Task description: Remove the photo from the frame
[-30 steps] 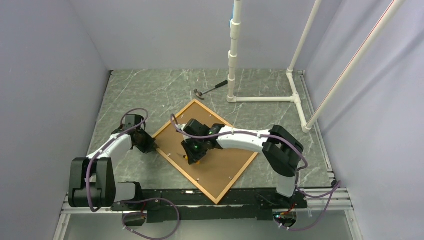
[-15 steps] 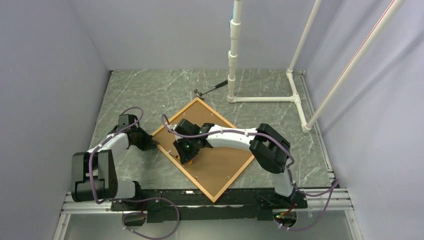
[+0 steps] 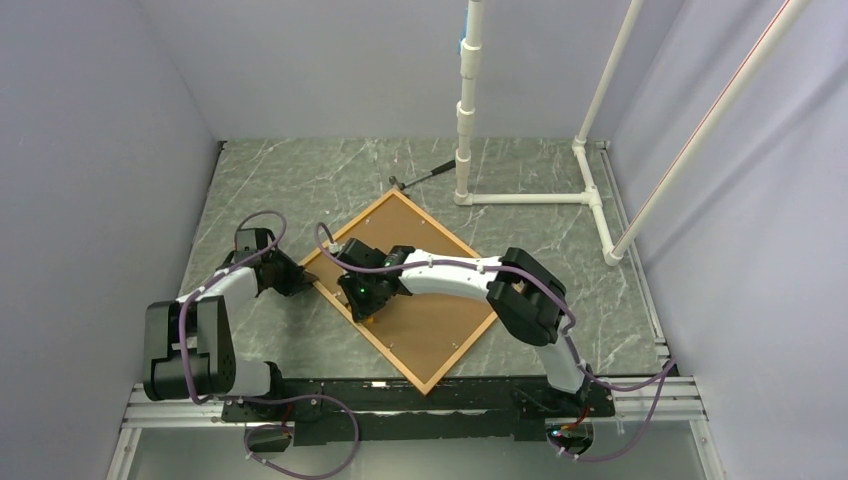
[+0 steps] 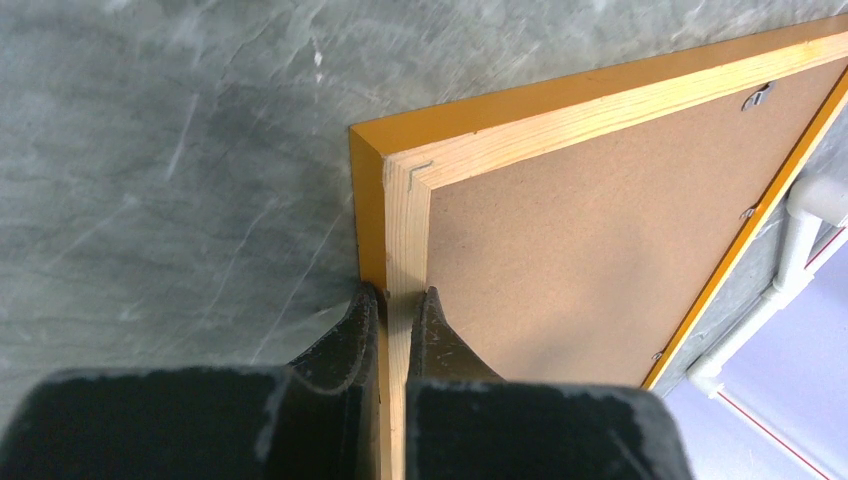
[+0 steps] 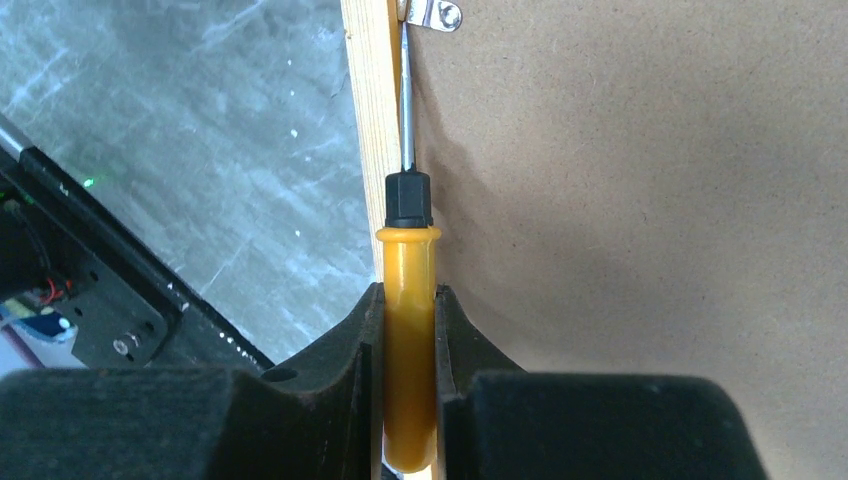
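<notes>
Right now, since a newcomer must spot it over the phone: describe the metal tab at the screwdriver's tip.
On the grey table, find the big brown board lying like a diamond inside the orange frame. On its near-left wooden rail, the right hand holds an orange-handled screwdriver. The tab is the small silver plate at the shaft's tip, the only tab with a tool at it.

A robotics lab cell: plain lilac walls (image 3: 100, 150) box in a grey marbled desk (image 3: 300, 180), with a white plastic pipe rig (image 3: 466, 125) and 2 cabled robot arms (image 3: 450, 272) on a black rail (image 3: 440, 396).
</notes>
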### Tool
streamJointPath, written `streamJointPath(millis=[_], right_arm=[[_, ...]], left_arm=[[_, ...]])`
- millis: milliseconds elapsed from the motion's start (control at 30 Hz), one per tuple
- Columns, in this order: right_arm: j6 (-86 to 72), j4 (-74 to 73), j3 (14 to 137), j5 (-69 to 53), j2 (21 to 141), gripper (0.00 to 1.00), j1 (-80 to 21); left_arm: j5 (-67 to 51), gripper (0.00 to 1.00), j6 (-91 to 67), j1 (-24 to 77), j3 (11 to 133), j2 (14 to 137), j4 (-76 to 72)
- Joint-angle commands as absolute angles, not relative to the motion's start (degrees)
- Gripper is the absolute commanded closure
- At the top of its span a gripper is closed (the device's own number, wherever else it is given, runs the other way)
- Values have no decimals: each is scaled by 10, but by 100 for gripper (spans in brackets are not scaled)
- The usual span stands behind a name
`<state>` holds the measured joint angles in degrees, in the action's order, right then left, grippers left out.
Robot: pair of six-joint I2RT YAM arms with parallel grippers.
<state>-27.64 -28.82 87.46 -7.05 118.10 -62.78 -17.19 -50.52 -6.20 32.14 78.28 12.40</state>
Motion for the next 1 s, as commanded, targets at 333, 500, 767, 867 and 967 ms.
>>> streamJointPath(millis=[333,500,767,867,967], right_arm=[[-311,-261,950,24,1232,100,-590],[-313,-261,969,7,1220,100,-582],[-318,-232,857,-41,1131,100,-580],[-319,-222,843,-50,1133,100,-580],[-314,-226,842,-59,1130,100,-580]], left_arm=[[-174,100,-494,-62,303,797,114],[-172,100,-487,-62,299,795,115],[-184,100,-478,-72,305,803,113],[-185,100,-479,-74,302,799,114],[-188,100,-477,-75,301,798,113]])
